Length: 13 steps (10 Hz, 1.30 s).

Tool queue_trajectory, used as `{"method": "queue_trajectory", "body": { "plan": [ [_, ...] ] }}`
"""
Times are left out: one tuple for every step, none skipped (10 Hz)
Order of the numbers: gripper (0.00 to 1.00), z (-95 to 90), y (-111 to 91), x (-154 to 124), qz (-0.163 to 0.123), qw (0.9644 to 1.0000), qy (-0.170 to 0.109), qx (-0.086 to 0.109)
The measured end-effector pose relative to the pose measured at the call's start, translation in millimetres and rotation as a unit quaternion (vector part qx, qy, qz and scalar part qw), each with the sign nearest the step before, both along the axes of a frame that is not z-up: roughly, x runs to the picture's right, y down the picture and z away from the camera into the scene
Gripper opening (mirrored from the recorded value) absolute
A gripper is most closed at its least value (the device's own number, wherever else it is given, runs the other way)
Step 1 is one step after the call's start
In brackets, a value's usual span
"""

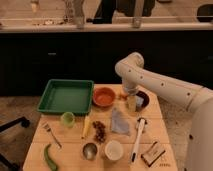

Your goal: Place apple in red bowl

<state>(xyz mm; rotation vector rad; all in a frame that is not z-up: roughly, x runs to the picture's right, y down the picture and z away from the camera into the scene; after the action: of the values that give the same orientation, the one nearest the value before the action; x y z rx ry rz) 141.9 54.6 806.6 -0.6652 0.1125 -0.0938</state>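
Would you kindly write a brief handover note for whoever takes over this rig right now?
Pincer: well above the table, at the dark bowl's left edge, just right of the apple.
Apple: on the table between the red bowl and the pincer, not in the bowl.
Red bowl: right of the green tray, looks empty.
Done: nothing placed yet.
Left: grasp the apple, lift it, set it in the red bowl.
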Motion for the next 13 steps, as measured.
{"method": "queue_trajectory", "body": {
  "plan": [
    [0.8,6.3,-6.9,-12.0,0.0,1.0,-0.003,0.001],
    [0.8,12.1,-14.4,-20.9,0.004,1.0,-0.006,0.003],
    [0.8,19.8,-19.6,-19.0,0.012,0.9999,-0.002,0.003],
    [0.8,27.6,-24.0,-17.1,0.023,0.9997,-0.002,0.002],
    [0.8,41.5,-26.9,-15.7,0.038,0.9993,-0.001,-0.002],
    [0.8,51.9,-28.7,-17.6,0.05,0.9987,0.001,-0.006],
    [0.8,59.3,-29.7,-18.7,0.068,0.9976,0.005,-0.009],
    [0.8,69.5,-30.5,-14.4,0.09,0.9956,0.021,-0.011],
    [0.8,77.6,-30.3,-10.0,0.115,0.9926,0.037,-0.013],
    [0.8,81.3,-29.5,-9.5,0.123,0.9914,0.043,-0.015],
    [0.8,82.4,-30.4,-11.6,0.124,0.9913,0.042,-0.017],
    [0.8,82.6,-30.4,-12.6,0.123,0.9914,0.042,-0.017],
    [0.8,82.5,-30.4,-12.1,0.123,0.9913,0.042,-0.017]
  ]
}}
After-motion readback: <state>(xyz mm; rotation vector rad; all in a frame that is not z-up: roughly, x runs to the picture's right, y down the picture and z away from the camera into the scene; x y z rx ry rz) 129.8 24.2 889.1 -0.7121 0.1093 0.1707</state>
